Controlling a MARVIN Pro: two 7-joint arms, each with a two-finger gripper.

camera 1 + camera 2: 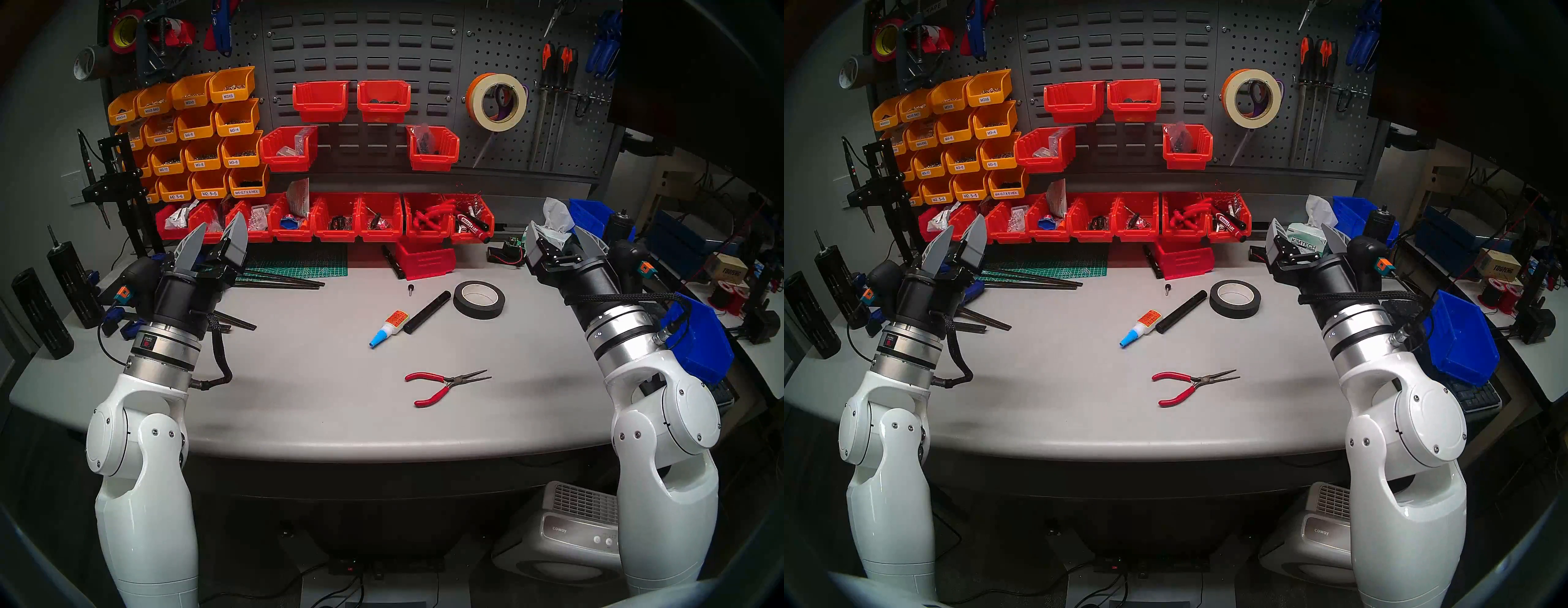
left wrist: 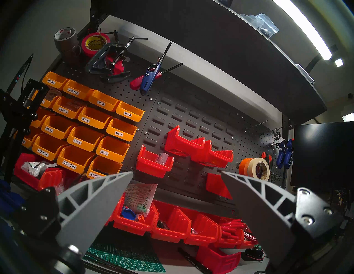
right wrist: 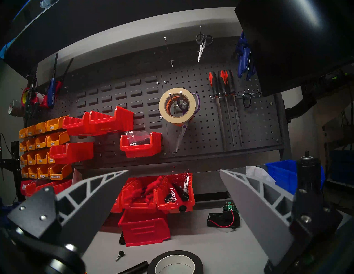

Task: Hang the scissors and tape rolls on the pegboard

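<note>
Purple-handled stiff steel scissors [image 3: 182, 132] and light cream and orange tape rolls [image 3: 177, 105] are seen hung upper centre; both claws, left gripper [image 1: 222, 233] and right gripper [image 1: 558, 237], are spread wide, empty.

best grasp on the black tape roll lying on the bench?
The black tape roll lies flat, core hole up, with bare table around it. Probably come straight down with the open right hand, the closer one: one finger in the hole, one outside, pinching the near wall. The black tube crowds its left.
</note>
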